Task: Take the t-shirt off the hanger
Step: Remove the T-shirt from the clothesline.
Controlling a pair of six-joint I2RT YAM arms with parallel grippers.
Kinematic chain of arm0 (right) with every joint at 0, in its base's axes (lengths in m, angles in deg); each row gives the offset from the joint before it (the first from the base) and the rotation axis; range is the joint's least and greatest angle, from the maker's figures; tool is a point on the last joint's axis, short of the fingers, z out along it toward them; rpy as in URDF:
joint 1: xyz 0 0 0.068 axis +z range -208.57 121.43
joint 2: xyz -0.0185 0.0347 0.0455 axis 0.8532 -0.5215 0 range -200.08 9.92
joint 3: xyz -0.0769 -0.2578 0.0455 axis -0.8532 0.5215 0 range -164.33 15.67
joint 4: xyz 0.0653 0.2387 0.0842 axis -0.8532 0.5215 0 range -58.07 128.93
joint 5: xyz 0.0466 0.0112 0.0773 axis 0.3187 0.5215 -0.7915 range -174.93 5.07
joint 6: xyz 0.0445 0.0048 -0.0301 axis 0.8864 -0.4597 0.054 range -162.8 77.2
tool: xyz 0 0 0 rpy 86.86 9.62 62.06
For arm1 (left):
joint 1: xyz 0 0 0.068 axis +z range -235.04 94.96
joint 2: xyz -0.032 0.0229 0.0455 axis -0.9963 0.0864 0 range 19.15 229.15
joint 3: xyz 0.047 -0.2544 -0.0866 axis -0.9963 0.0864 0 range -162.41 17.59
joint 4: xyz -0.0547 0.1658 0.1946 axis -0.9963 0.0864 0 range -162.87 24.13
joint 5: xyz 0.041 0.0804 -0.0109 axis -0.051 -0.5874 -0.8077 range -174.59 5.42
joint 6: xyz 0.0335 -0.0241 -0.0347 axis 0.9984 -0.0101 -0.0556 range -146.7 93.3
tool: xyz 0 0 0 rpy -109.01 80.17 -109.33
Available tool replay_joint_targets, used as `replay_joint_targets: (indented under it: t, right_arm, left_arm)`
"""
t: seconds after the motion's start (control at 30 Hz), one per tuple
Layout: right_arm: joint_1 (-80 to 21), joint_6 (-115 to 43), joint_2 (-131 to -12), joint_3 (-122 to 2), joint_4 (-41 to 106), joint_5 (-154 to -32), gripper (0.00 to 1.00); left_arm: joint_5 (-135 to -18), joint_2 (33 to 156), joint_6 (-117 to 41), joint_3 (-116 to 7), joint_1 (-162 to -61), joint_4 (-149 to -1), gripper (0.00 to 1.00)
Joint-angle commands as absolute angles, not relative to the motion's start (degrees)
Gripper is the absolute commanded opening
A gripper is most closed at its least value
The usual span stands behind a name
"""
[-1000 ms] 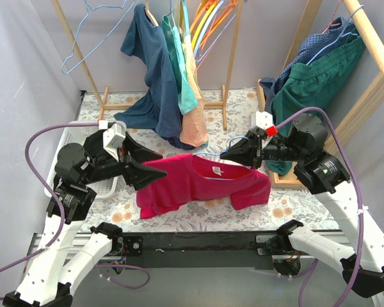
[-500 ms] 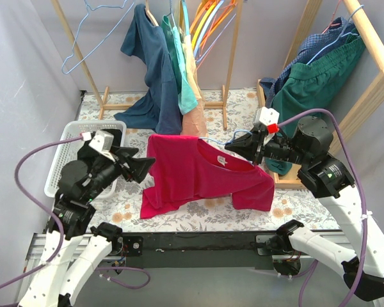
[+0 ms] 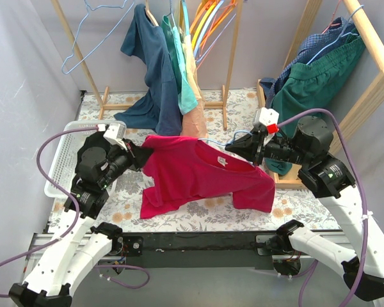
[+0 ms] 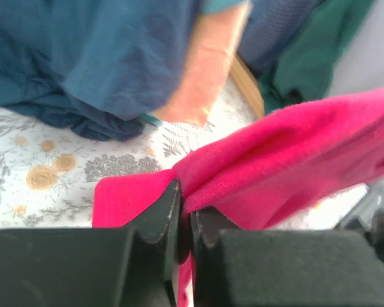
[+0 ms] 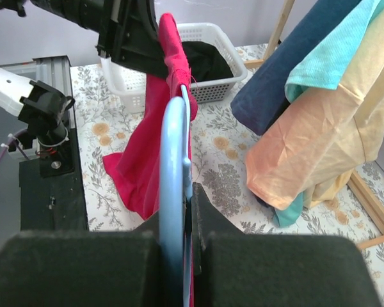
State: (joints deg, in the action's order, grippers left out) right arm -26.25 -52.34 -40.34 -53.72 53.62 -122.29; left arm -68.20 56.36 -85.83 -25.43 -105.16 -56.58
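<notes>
the left gripper (image 3: 136, 157) has just gone from wide open to closed. in the left wrist view its jaws pinch a fold of the red t-shirt (image 4: 288, 160), at the shoulder end nearest the basket (image 3: 61, 160). half a second ago it hung just off that edge with jaws spread, so the grasp is brand new.

the right gripper (image 3: 233, 148) has not changed over the last half second. it is clamped on the pale blue hanger (image 5: 173, 166), whose edge runs up between its fingers and into the shirt's far shoulder. a second ago the hanger was at much the same height.

the t-shirt is still on the hanger, stretched between the two arms in front of the rack of other clothes. its lower hem and one sleeve hang down and seem to trail onto the worktop.

with cloth held on one side and hanger on the other, removal can probably begin. the likely next move is for the left arm to draw the shoulder off the hanger's end while the right keeps the hanger steady. the pinch is only on a thin fold, so it may slip, and the neck could snag on the hanger.
</notes>
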Motion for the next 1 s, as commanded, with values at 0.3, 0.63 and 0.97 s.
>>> replay_joint_targets:
  t: [0.3, 0.63, 0.97]
  right_arm:
    - [-26.2, -56.6, -31.5, -45.4, 61.5, -113.8, 0.01]
    - [-26.3, -57.7, -26.8, -49.2, 63.7, -108.5, 0.01]
    - [-26.3, -57.7, -21.5, -50.6, 63.0, -109.5, 0.01]
  left_arm:
    - [-107.8, 58.7, -81.5, -36.2, -105.2, -50.6, 0.0]
    - [-113.1, 63.4, -84.6, -36.5, -105.3, -47.8, 0.0]
    - [-116.2, 66.1, -84.7, -40.6, -105.1, -41.7, 0.0]
